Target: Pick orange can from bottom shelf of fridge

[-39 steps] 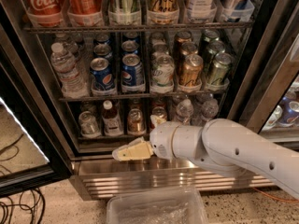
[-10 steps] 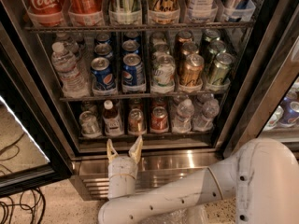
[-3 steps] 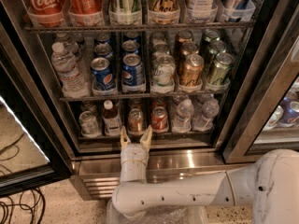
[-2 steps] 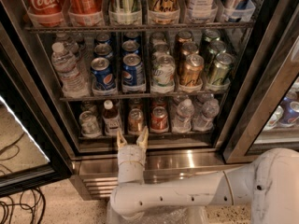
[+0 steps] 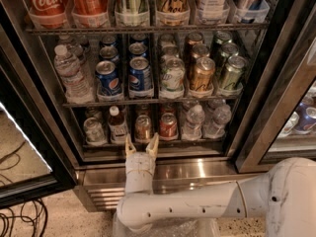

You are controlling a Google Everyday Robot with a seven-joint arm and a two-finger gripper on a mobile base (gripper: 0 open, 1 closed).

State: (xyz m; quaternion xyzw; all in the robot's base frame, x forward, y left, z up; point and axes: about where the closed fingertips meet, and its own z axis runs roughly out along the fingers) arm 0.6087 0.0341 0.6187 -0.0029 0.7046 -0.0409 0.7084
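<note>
The fridge [image 5: 276,83] stands open before me. On its bottom shelf [image 5: 158,143] the orange can [image 5: 143,128], dull orange-brown with a silver top, stands upright between a small dark bottle [image 5: 117,124] and a red can [image 5: 168,125]. My gripper [image 5: 141,146] is open, its two pale fingers pointing up at the shelf's front edge, just below and in front of the orange can, with nothing between them. The white arm runs from the lower right across the bottom of the view.
A silver can [image 5: 93,131] stands at the shelf's left and clear water bottles [image 5: 203,120] at its right. The shelf above holds Pepsi cans [image 5: 140,76], a gold can [image 5: 202,74] and a water bottle [image 5: 71,74]. The ribbed steel base panel [image 5: 187,174] lies under the gripper. The open door [image 5: 24,147] is at the left.
The gripper has swung from the side to point upward at the shelf, then shifted slightly right and closer to the orange can. The cans have not moved.
</note>
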